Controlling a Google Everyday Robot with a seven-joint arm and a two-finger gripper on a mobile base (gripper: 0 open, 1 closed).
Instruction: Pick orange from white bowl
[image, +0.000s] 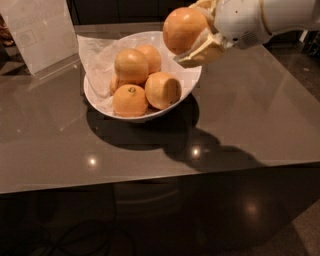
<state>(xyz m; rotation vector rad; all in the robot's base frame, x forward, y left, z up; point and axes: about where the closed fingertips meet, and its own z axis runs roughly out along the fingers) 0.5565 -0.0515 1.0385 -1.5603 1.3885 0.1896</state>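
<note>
One orange gripped in my end effector.
My fingers are clenched on it above the far right rim of the white bowl, clear of it; several other oranges lie inside the bowl on the surface.

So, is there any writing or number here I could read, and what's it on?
Stand-up sign at the back left of the table: faint print, too blurred to read.
Gripper, shut on the orange above the right rim of the white bowl: no markings readable.
</note>
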